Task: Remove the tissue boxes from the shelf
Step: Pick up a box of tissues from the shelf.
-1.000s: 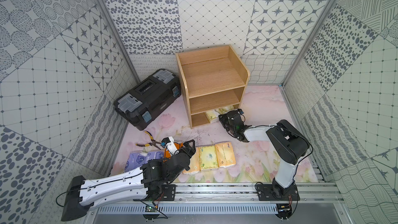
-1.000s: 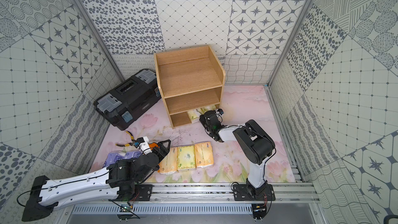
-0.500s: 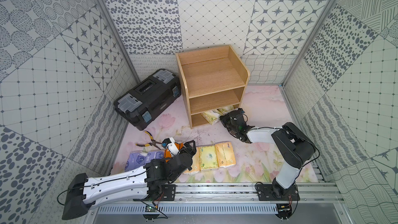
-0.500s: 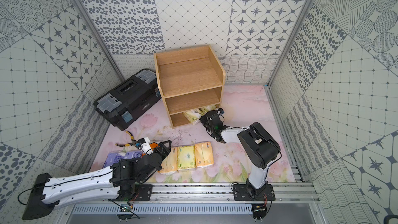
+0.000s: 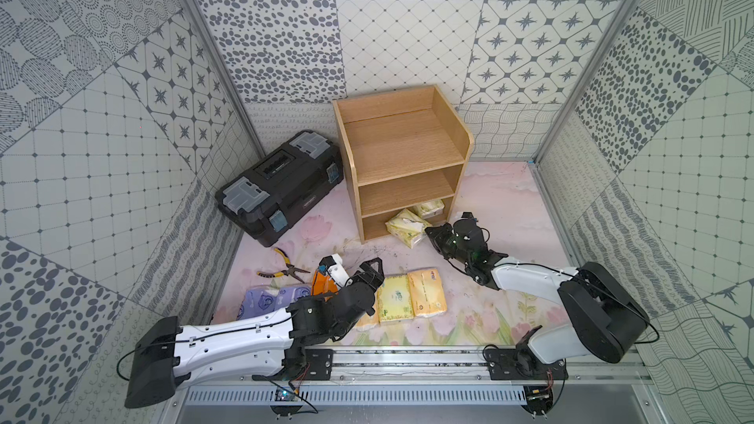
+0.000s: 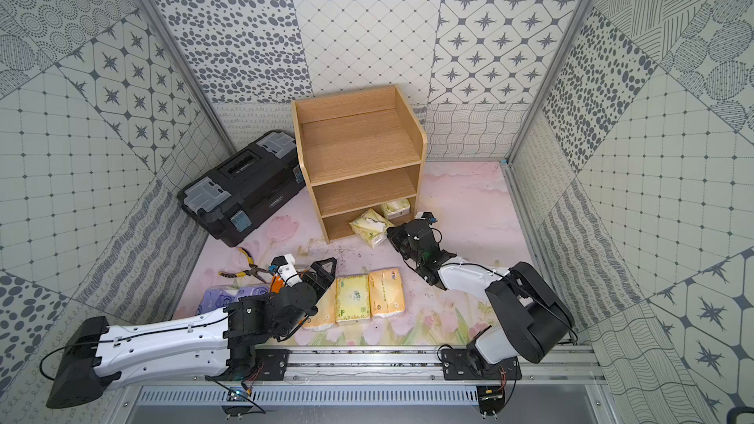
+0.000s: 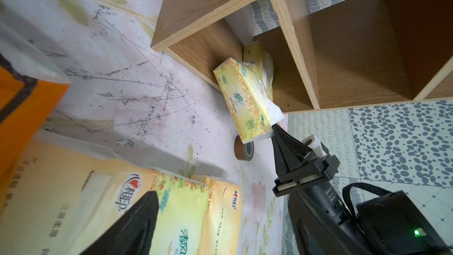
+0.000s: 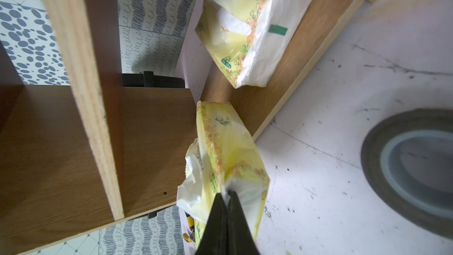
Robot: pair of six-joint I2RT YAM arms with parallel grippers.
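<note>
Yellow-green plastic wraps the held tissue pack (image 5: 407, 227), which hangs at the mouth of the bottom tier of the shelf (image 5: 402, 148). Its far end is just over the tier's front edge and the rest is out over the floor. Jaws of the right gripper (image 8: 228, 193) are fully closed, pinching the crimped wrapper at the pack's near short end. Long axis of the pack runs from the shelf opening straight toward this gripper, so the pack lies directly ahead of the fingertips and in line with them; a pull back along that axis should clear the shelf. Deeper in the same tier lies a second tissue pack (image 8: 245, 28), apart from the held one. The right arm is plainly the nearer to both. Well apart, the left gripper (image 5: 370, 267) sits over the row of packs (image 5: 408, 296) already on the floor near the rail. Both of its fingers (image 7: 137, 224) show in the left wrist view, set wide apart, so its jaws appear spread and seem to hold nothing. On the floor just beside the held pack lies a tape roll (image 7: 244, 150), near the withdrawal path
</note>
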